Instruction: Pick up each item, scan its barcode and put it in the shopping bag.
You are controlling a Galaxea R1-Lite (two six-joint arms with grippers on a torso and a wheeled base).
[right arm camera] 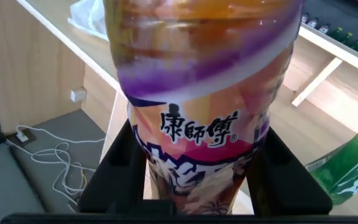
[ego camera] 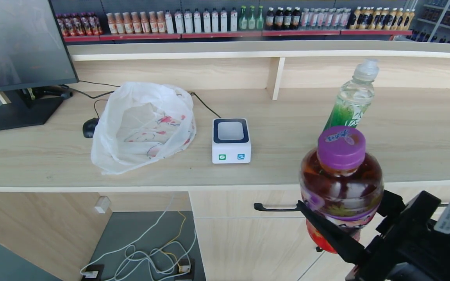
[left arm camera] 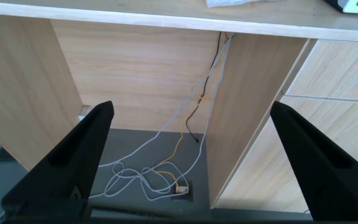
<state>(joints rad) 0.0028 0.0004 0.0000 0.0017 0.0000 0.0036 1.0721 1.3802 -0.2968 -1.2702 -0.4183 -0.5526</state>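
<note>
Purple-capped tea bottle [ego camera: 341, 175] stands clamped upright in the right fingers [ego camera: 326, 234], probably ready for the scanner [ego camera: 231, 140]; left fingers [left arm camera: 73, 165] hang wide, empty, in front of the bench [ego camera: 287, 132].

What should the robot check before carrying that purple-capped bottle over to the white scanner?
1. Grip: right hand shut on the purple-capped bottle, held upright: ok.
2. Barcode turned toward the scanner: cannot tell.
3. Scanner window uncovered: ok.
4. Mouth of the shopping bag open, beside the scanner: ok.
5. Other arm: left hand open, in front of the counter, out of the way: ok.
</note>
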